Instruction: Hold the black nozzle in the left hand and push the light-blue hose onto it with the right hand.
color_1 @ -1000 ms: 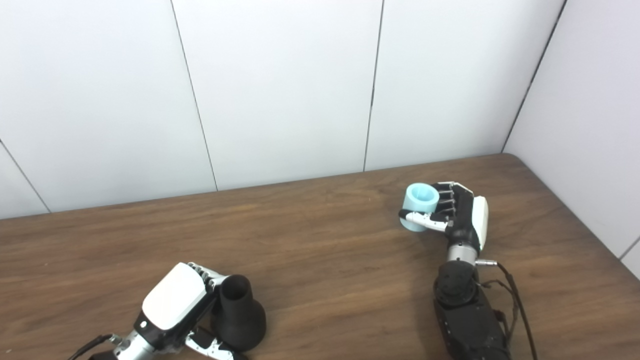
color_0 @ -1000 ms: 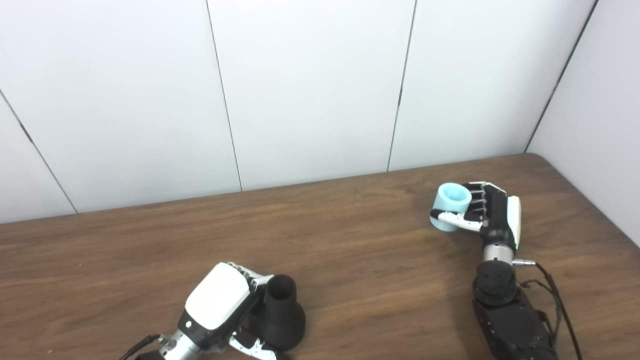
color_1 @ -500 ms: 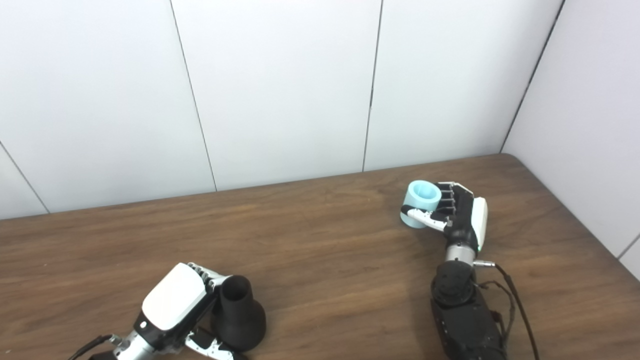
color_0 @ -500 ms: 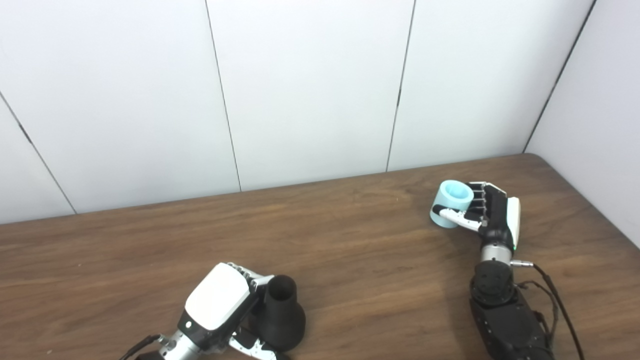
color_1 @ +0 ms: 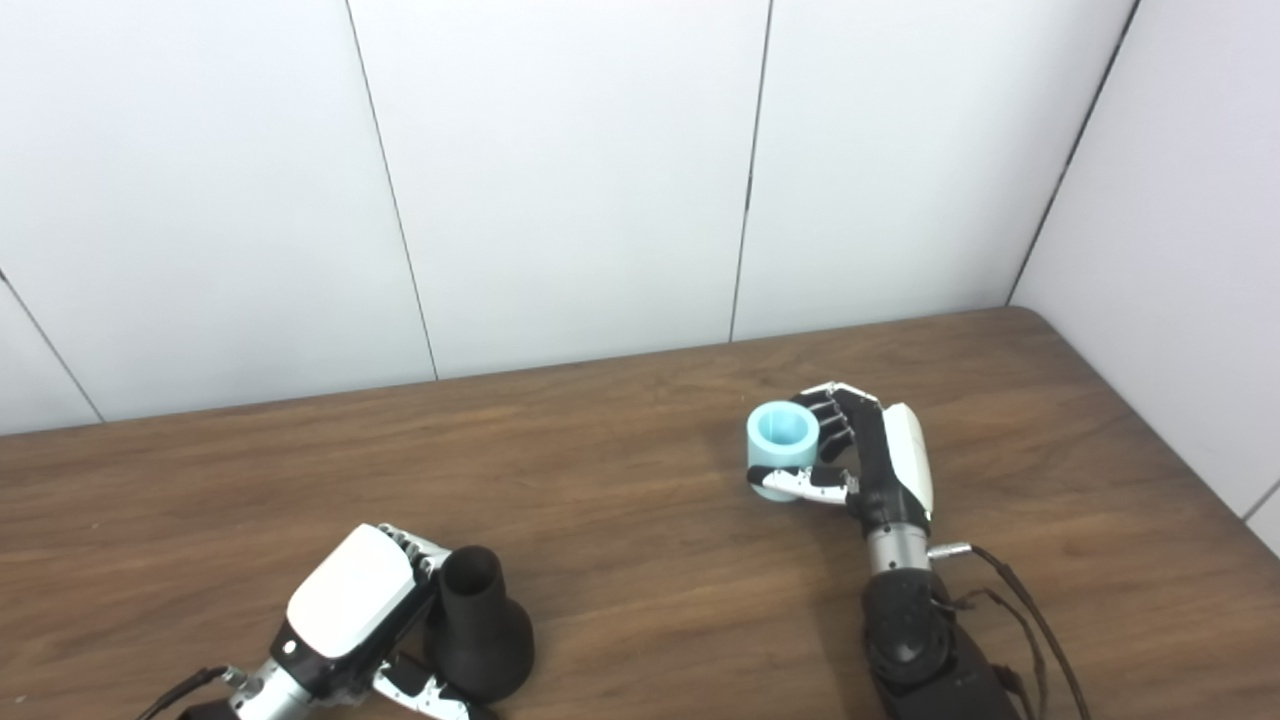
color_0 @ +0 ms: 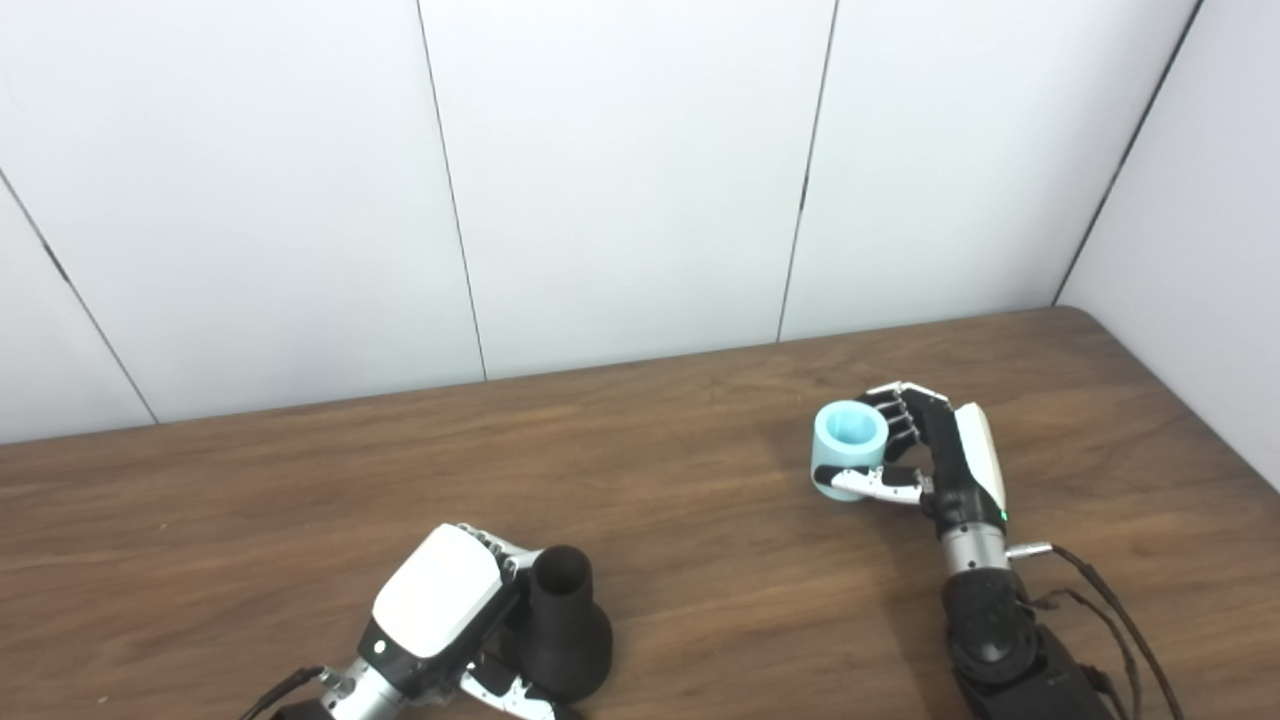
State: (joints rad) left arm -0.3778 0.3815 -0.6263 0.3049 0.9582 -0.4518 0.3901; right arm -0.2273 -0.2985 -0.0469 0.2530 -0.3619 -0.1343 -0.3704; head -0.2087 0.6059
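Note:
The black nozzle point(color_0: 562, 625) stands upright near the table's front edge, wide base down and narrow open neck up. My left hand point(color_0: 440, 610) wraps it from the left, shut on it. The light-blue hose point(color_0: 848, 448), a short tube with its open end up, sits in my right hand point(color_0: 935, 462) at the right of the table. That hand is shut on the hose, fingers behind it and thumb across its lower front. A wide stretch of tabletop separates hose and nozzle.
The brown wooden table point(color_0: 300, 500) runs to white panelled walls at the back and right. Its rounded far right corner point(color_0: 1075, 318) lies beyond the right hand. Cables point(color_0: 1110, 615) trail from the right forearm.
My right hand has carried the hose left and toward me, away from the back right corner. The left hand and nozzle have stayed put.

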